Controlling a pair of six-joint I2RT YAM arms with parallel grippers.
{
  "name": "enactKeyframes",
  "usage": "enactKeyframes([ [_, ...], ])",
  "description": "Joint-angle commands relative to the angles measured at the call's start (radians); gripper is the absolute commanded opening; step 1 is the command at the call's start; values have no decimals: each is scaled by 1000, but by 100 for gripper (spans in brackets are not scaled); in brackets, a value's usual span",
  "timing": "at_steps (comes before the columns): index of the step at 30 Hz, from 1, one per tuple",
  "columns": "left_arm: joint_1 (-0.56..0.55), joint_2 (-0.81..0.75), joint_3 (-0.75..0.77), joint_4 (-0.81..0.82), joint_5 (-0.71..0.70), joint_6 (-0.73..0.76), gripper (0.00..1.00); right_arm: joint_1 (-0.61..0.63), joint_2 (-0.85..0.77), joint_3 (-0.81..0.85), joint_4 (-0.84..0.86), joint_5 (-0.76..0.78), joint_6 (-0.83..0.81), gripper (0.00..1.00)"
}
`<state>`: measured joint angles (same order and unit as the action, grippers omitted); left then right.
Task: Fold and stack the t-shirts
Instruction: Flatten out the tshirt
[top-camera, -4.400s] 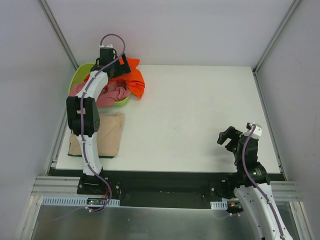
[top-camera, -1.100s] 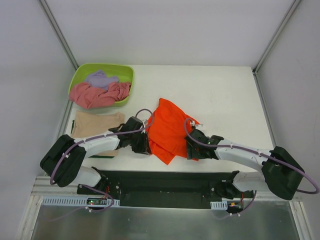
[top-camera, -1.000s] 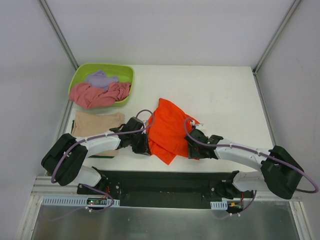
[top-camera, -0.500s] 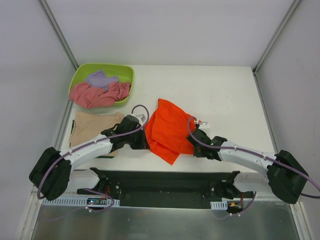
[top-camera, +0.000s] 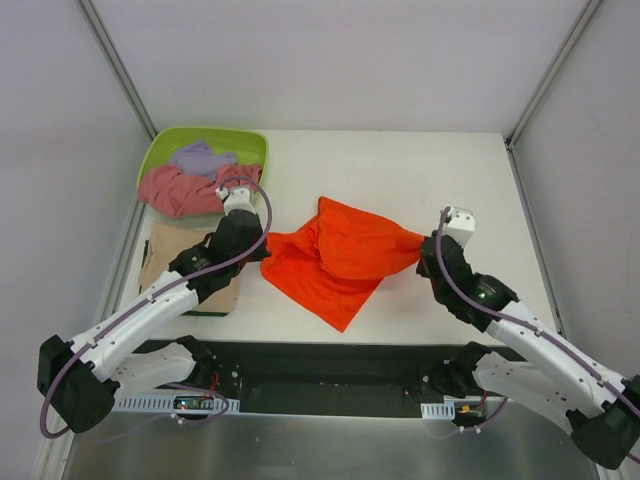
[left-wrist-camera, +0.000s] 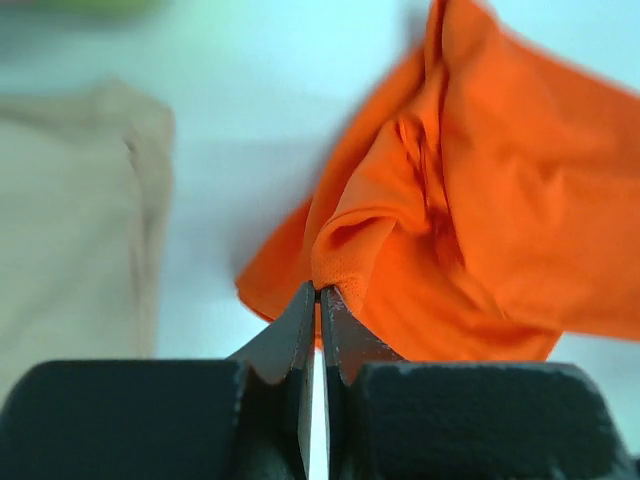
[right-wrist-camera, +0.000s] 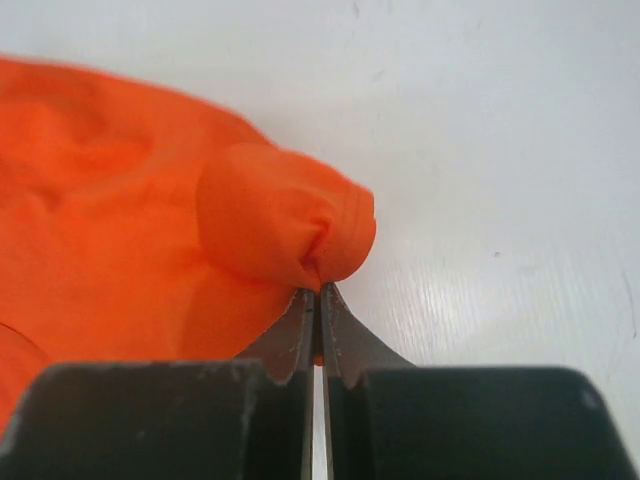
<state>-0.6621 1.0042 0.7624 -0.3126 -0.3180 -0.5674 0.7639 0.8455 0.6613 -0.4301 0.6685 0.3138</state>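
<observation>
**Orange shirt held at both ends by two clenched claws**

The orange t-shirt (top-camera: 340, 262) lies near the middle of the white desk (top-camera: 430, 170), drawn out sideways between the two arms. The left claw (left-wrist-camera: 318, 293) is clenched on a bunched fold at the shirt's left edge. In the left wrist view its two dark fingers meet, with orange cloth pinched at their tips. The right claw (right-wrist-camera: 318, 292) is clamped on the shirt's right edge, where the fabric gathers into a rounded puff just above the pressed-together fingertips. Seen from above, the shirt's upper edge runs between the two grips with a raised fold near its middle. The lower part tapers to a loose corner that points toward the near edge of the desk. How much of the cloth is lifted off the surface cannot be told.

The tan t-shirt (top-camera: 162, 262) lies flat at the left near side of the desk, partly covered by the left arm (top-camera: 150, 305) and apart from the orange one. Beyond it, at the far left corner, stands the lime-green tub (top-camera: 205, 133). Inside it the dusty pink t-shirt (top-camera: 172, 190) sits crumpled, with the pale lavender t-shirt (top-camera: 200, 157) bunched against its far side.
</observation>
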Motion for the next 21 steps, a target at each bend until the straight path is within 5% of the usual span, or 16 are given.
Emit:
enactKeyframes([
  [1,-8,-26,167,-6,-280,107,0,-64,-75,112,74,89,-128,0],
  [5,-8,-24,297,0,-423,207,0,-118,-108,239,77,121,-229,0],
  [12,-8,-87,419,82,-469,389,0,-143,-132,464,97,229,-458,1],
  [21,-5,-200,220,164,-503,400,0,-156,-223,378,21,427,-446,0],
])
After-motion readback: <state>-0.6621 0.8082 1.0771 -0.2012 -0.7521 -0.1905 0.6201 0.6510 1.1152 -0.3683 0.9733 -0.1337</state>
